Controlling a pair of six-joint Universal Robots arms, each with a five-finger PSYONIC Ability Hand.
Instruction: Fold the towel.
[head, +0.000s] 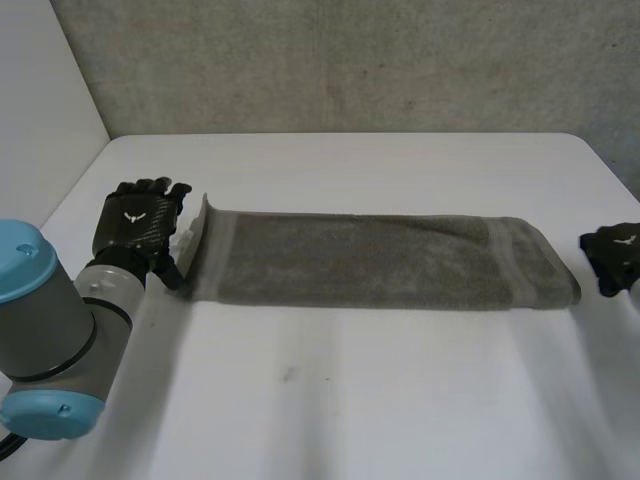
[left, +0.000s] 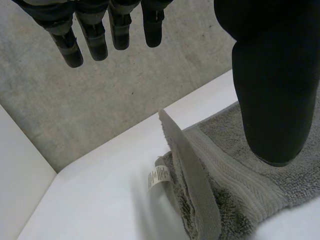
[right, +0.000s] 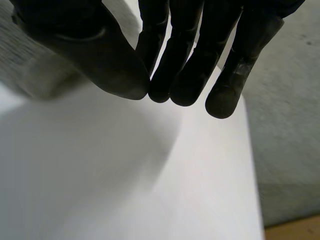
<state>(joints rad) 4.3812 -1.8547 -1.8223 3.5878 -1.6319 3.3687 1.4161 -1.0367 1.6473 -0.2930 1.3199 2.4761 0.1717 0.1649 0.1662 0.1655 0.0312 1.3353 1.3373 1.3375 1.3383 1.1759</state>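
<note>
Grey towel (head: 380, 262), one, between left hand (head: 135, 225), right hand (head: 615, 256).

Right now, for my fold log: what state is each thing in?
towel: folded into a long strip, lying flat, left end's edge curled up
care label: sticking out at that end
left hand: open, thumb over that end
right hand: shut, empty

The towel (head: 380, 262) is showing a muted grey, plain but for a smoother woven band crossing near each end. Its label (left: 158, 173) is showing white with dark print. The desk (head: 350, 400) is showing plain white. The left hand (head: 140, 218) and right hand (head: 615, 258) are showing black, and the left arm (head: 45, 330) is wearing grey with light-blue caps.
</note>
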